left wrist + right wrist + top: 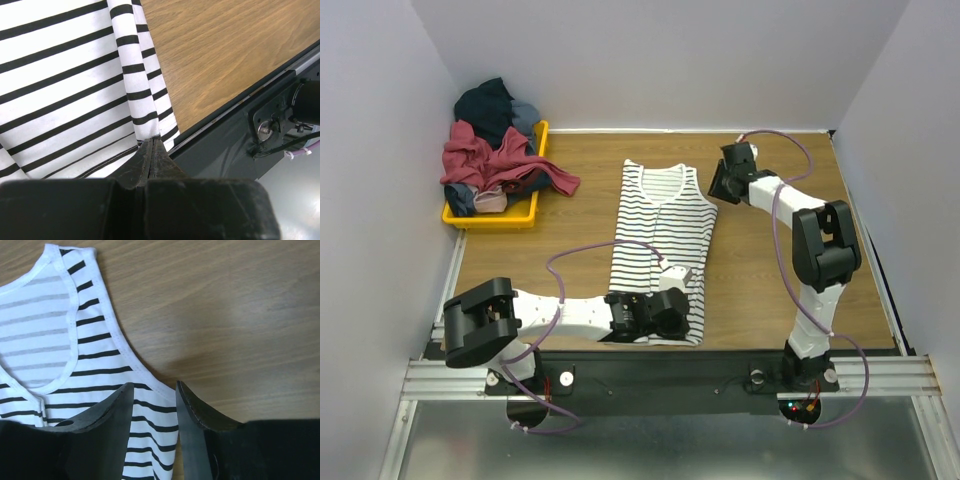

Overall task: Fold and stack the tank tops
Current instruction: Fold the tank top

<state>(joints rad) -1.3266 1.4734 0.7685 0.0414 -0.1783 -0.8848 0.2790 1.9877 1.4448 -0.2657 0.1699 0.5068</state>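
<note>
A white tank top with thin dark stripes (660, 220) lies flat in the middle of the wooden table, neck at the far end and hem toward me. My left gripper (682, 315) is at the hem's near right corner. In the left wrist view its jaws (152, 140) are shut on a pinched fold of the striped cloth (65, 85). My right gripper (716, 186) is at the top's far right armhole. In the right wrist view it (154, 390) is open, with the bound armhole edge of the cloth (95, 340) between its fingers. Other tops lie heaped in the tray.
A yellow tray (490, 218) at the far left holds a heap of maroon, navy, grey-blue and pink clothes (495, 150), some spilling over its right rim. White walls close three sides. The table's dark near rail (225, 130) runs just beyond the hem.
</note>
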